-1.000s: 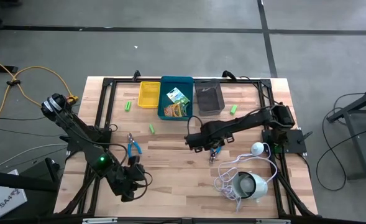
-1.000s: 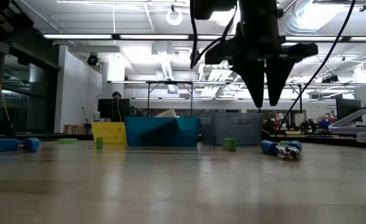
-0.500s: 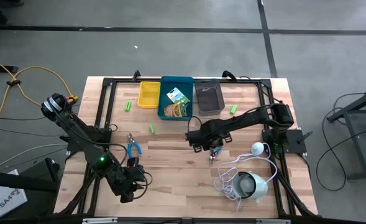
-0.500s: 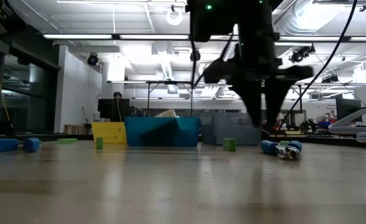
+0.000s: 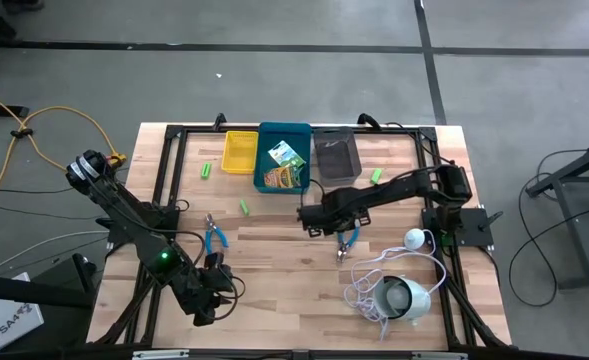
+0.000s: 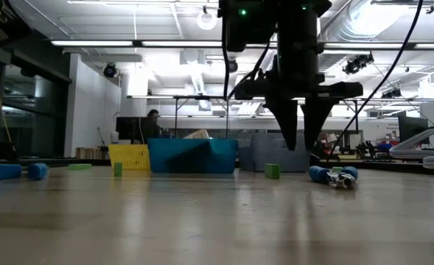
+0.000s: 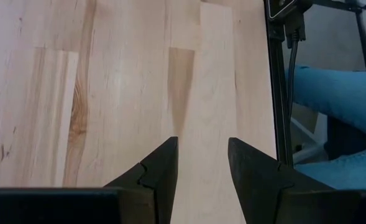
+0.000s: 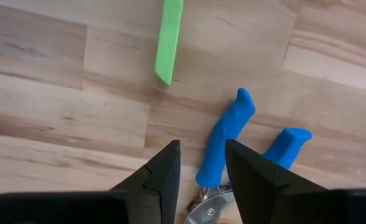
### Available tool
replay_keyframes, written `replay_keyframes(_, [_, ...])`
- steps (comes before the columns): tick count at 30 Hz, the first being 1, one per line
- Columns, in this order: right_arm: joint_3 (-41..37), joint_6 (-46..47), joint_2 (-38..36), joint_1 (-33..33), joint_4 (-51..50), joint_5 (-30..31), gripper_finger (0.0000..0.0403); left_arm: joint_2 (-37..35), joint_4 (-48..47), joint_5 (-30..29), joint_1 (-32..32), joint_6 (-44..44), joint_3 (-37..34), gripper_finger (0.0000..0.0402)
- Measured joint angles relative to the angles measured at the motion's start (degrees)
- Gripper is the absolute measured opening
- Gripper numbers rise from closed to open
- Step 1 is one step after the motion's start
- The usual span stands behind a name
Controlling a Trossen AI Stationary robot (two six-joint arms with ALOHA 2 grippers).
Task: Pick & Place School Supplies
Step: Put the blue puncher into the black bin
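Observation:
My right gripper [image 5: 336, 224] hangs open above the table, pointing down, just short of a blue-handled scissor-like tool [image 8: 223, 146] that lies flat on the wood [image 5: 349, 240]; its fingers [image 6: 301, 140] touch nothing. A green stubby piece [image 8: 169, 40] lies beyond the tool. A second blue-handled tool [image 5: 214, 237] lies left of centre. More green pieces [image 5: 244, 206] [image 5: 206, 171] lie near the bins. Two crayon boxes [image 5: 286, 165] lie in the blue bin. My left gripper [image 7: 202, 168] waits open over bare wood at the near left [image 5: 217, 282].
Yellow [image 5: 240, 152], blue [image 5: 284, 135] and grey [image 5: 336, 153] bins stand in a row at the far edge. A round white device with a coiled cord [image 5: 402, 297] lies at the near right. A person's leg in jeans [image 7: 338, 93] shows beyond the table edge.
My right gripper has come down closer to the table and shifted a little toward the far edge and the left, uncovering the blue-handled tool in the high view. Its finger gap is unchanged. The tool has stayed where it was.

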Motion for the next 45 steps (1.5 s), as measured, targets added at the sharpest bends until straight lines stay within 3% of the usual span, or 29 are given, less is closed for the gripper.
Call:
replay_keyframes(19, [0.0, 2.1, 0.0, 1.4, -0.8, -1.1, 0.0119, 0.0, 0.0, 0.0, 0.0, -0.4, 0.0, 0.0138])
replay_keyframes(31, [-0.1, 2.0, 0.0, 0.3, -1.7, -1.7, 0.0119, 0.0, 0.0, 3.0, -0.3, -0.5, 0.0, 0.0138])
replay_keyframes(45, [-7.9, 2.4, 0.0, 0.3, 6.8, -7.3, 0.0119, 0.0, 1.0, 3.1, -1.6, -0.4, 0.0, 0.0138])
